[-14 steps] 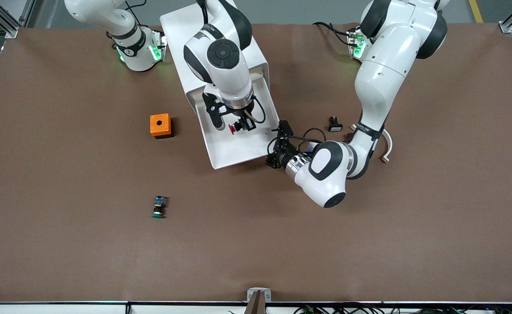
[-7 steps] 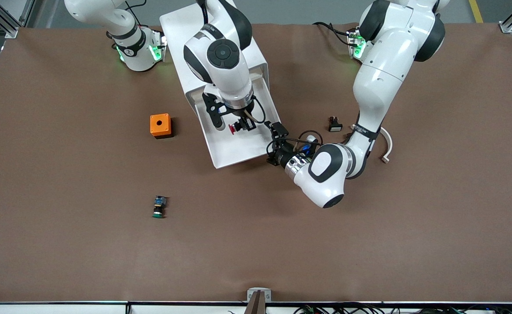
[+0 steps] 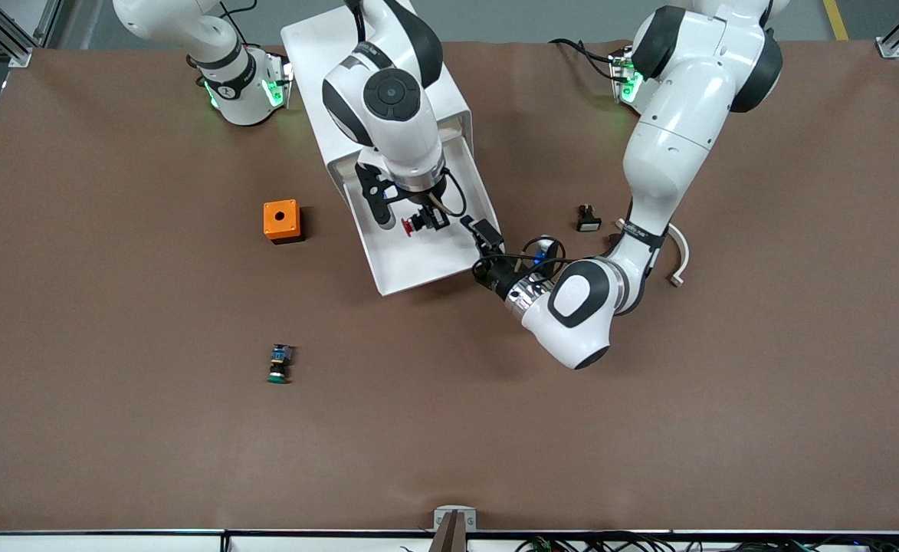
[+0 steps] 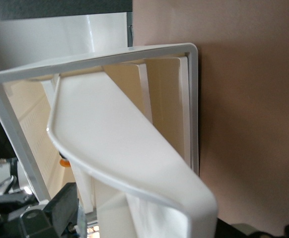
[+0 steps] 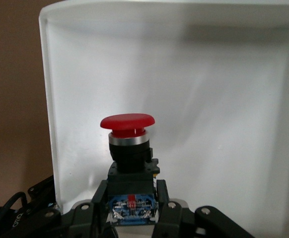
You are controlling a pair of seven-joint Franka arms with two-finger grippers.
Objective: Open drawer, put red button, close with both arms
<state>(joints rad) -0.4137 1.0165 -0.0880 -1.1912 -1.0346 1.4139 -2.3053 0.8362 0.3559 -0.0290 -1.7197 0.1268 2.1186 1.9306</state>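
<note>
Red showed plainly in the right tool [image 3: 424, 222], whose two black fingers [image 5: 168, 208] were closed on the blue-and-black body of the red button [image 3: 409, 225], cap pointing out ahead of the fingers. That tool hung over the floor of the pulled-out white drawer [image 3: 418, 264], with the button clear of the drawer's walls; in the right wrist view the button [image 5: 129, 163] stood against bare white tray on every side.

The left tool [image 3: 480, 234] sat at the drawer's corner toward the left arm's end of the desk, right against the side wall; I could not tell how it was set. The left wrist view looked along the drawer's rounded rim [image 4: 134, 171] into the white cabinet [image 4: 191, 99] frame.

Brown desk [image 3: 648, 429] lay open nearer the front camera. An orange box [image 3: 281, 221] stood beside the drawer toward the right arm's end, a green-capped switch [image 3: 279, 363] nearer the camera than it, well apart. A black switch [image 3: 588, 218] with a white face lay near the left arm's forearm. No writing could be read.
</note>
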